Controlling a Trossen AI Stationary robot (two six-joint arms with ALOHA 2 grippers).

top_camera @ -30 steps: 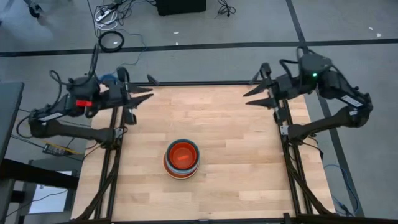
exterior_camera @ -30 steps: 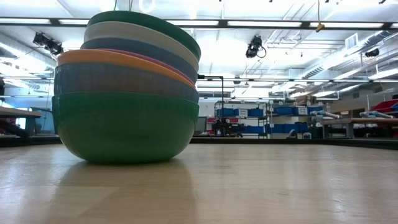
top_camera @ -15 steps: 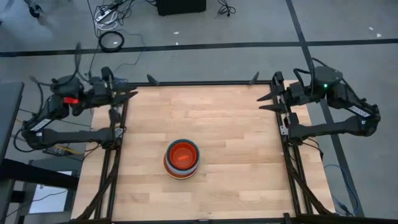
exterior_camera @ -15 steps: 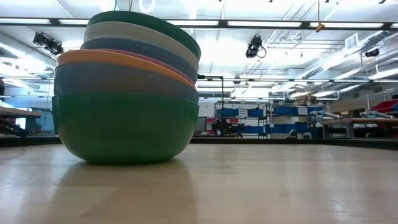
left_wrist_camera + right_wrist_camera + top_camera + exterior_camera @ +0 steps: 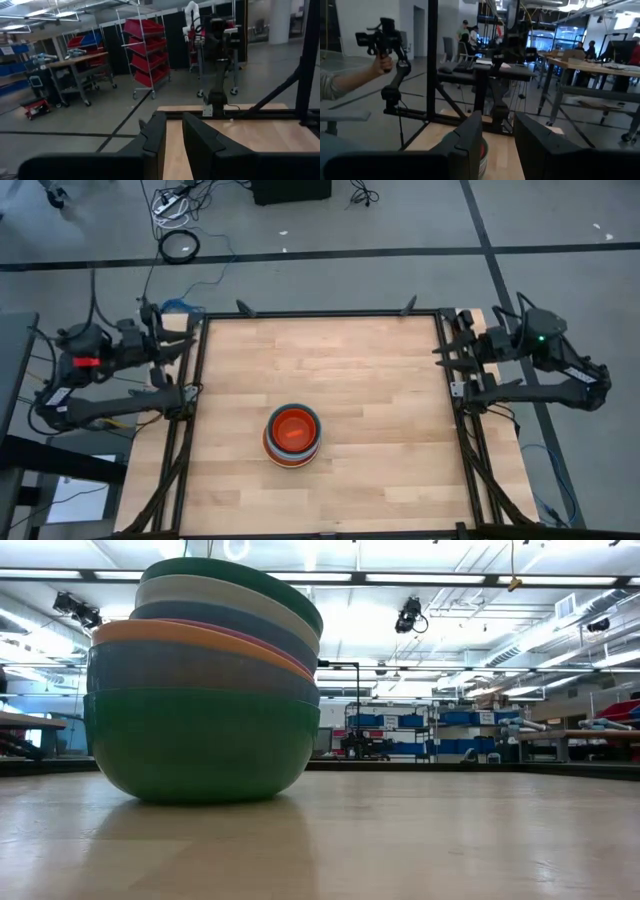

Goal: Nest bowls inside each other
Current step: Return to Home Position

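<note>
The bowls (image 5: pixel 293 436) stand nested in one stack near the middle of the wooden table, a red-orange bowl innermost on top. In the low view the stack (image 5: pixel 200 690) rests on the base of its outer teal bowl, and the inner rims tilt a little. My left gripper (image 5: pixel 188 346) hovers level at the table's left edge toward the far corner, open and with nothing between its fingers (image 5: pixel 174 145). My right gripper (image 5: pixel 440 358) hovers level at the right edge, also open and with nothing in it (image 5: pixel 497 145). Both are far from the stack.
Bare wood (image 5: pixel 370 400) lies all around the stack. Black frame rails (image 5: pixel 190 430) run along the table's sides. Beyond the table, a person's hand (image 5: pixel 375 65) holds the end of a black jointed arm in the right wrist view. Cables (image 5: pixel 180 245) lie on the floor behind.
Both arms have drawn back from over the table's far corners, the left toward the left edge and the right toward the right edge, sinking as they went. The finger gaps look the same. The stack of bowls has not moved.
</note>
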